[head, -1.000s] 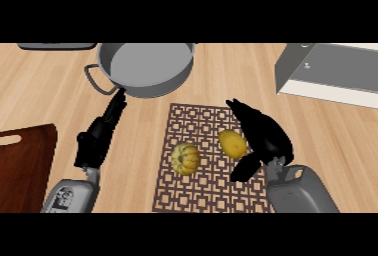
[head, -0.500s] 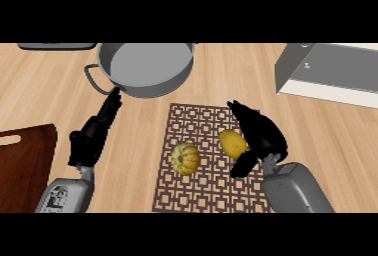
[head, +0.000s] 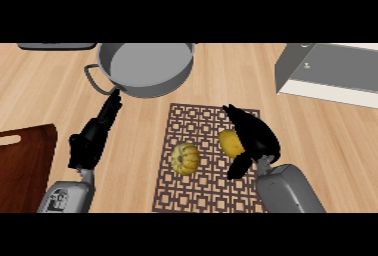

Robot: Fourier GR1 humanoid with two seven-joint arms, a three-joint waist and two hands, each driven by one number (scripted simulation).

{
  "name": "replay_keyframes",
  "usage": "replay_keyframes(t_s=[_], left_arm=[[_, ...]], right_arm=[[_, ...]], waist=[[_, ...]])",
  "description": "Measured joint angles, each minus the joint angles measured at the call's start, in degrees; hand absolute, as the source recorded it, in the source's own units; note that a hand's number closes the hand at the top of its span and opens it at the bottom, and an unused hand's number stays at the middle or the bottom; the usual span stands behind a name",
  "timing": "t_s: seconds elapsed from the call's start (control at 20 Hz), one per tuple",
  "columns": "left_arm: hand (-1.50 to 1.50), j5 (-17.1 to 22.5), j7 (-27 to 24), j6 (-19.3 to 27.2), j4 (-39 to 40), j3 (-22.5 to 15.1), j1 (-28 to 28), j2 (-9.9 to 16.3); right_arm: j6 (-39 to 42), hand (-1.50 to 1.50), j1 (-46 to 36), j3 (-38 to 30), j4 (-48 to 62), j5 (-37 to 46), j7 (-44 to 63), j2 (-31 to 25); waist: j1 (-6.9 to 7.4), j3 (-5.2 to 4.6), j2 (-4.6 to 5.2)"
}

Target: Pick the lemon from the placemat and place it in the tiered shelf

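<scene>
The lemon [head: 231, 143] lies on the brown placemat [head: 210, 192], close to the mat's right edge and about halfway along it. The right hand [head: 253, 136] is just beside the lemon on its right side, the fingers still open and not yet closed around the fruit, while the thumb points down toward the near edge of the mat. To the left of the lemon, near the middle of the placemat, sits a small ribbed yellow squash [head: 185, 158], a little apart from the lemon. The placemat itself lies in the middle of the wooden worktop [head: 339, 145] and reaches to its near edge. The tiered shelf [head: 330, 71], grey and white, stands at the far right corner of the worktop, well apart from the lemon. A grey pot [head: 146, 66] with handles stands at the far edge, left of the centre. The left hand [head: 94, 136] rests on the worktop to the left of the mat, its fingers straight and pointing to the pot, holding nothing. A dark red cutting board [head: 26, 167] lies at the left edge of the worktop.
</scene>
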Motion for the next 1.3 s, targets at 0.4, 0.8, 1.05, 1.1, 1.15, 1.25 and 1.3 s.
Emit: replay_keyframes(t_s=[0.4,0.8,1.05,1.1,1.15,1.25,1.3], left_arm=[[0.00,-0.4,0.5,-0.4,0.4,1.1,-0.9,-0.3],[0.00,-1.0,-0.5,-0.7,0.6,1.1,0.0,-0.8],[0.00,-1.0,0.5,-0.8,0.0,1.1,-0.2,-0.8],[0.00,-1.2,0.4,-0.7,0.2,1.1,-0.1,-0.9],[0.00,-1.1,0.5,-0.8,-0.4,1.1,0.3,-0.8],[0.00,-1.3,1.1,-0.7,-0.6,1.0,-0.3,-1.1],[0.00,-1.2,1.4,-0.9,-0.9,1.0,-0.6,-1.0]], right_arm=[[-0.3,1.50,1.2,0.8,3.5,2.7,-4.6,-1.0],[-3.2,1.50,0.6,0.4,4.2,6.7,-4.7,-0.3],[-7.1,1.50,1.7,-0.9,1.1,7.2,6.8,1.2],[-7.9,1.50,1.8,-0.7,0.1,7.2,8.7,1.4],[-8.4,1.50,1.9,-1.4,-0.4,7.3,9.3,1.4],[-11.0,1.50,2.3,0.3,-2.0,6.9,12.0,1.6],[-11.5,1.50,1.5,-0.2,-2.9,6.1,12.7,1.7]], waist=[[0.01,-0.02,-0.05],[-0.05,-0.03,-0.06],[-0.13,-0.01,-0.10],[-0.14,-0.01,-0.09],[-0.11,-0.01,-0.09],[-0.09,-0.01,-0.07],[-0.07,0.00,-0.06]])
